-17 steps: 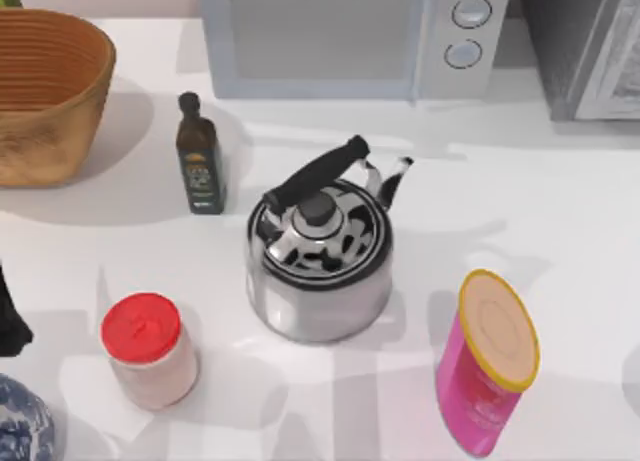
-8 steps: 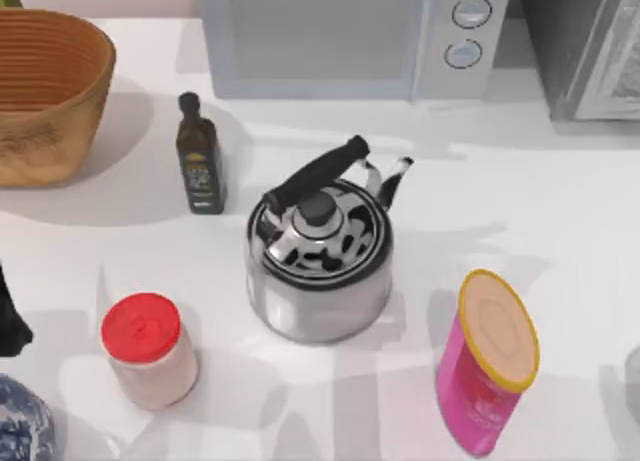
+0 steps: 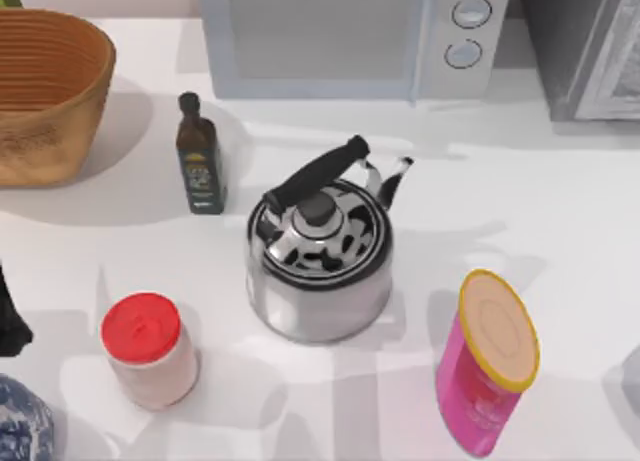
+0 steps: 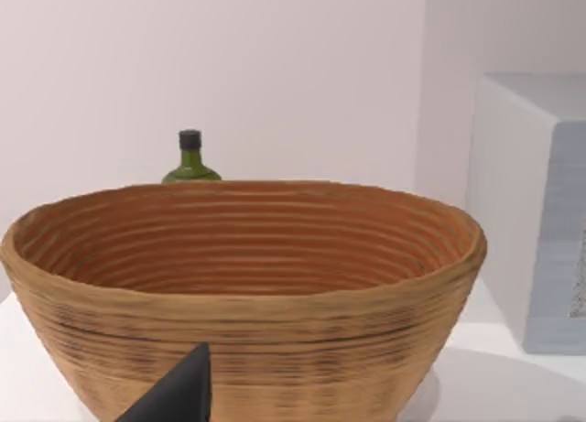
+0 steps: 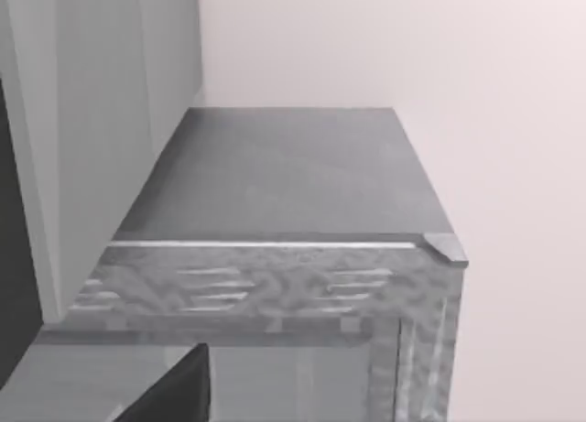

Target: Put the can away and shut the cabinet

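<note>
my left gripper (image 4: 174,399) faces the basket (image 4: 247,285). my right gripper (image 5: 169,394) faces the grey cabinet (image 5: 275,221). i cannot tell either's finger state.

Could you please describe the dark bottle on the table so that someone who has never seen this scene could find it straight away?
Start at the microwave at the back of the table and move toward the woven basket at the top view's left. The bottle stands upright between them, just left of the steel kettle. It is the slim dark-green one with a black cap and a label, narrower than the red-lidded jar.
</note>
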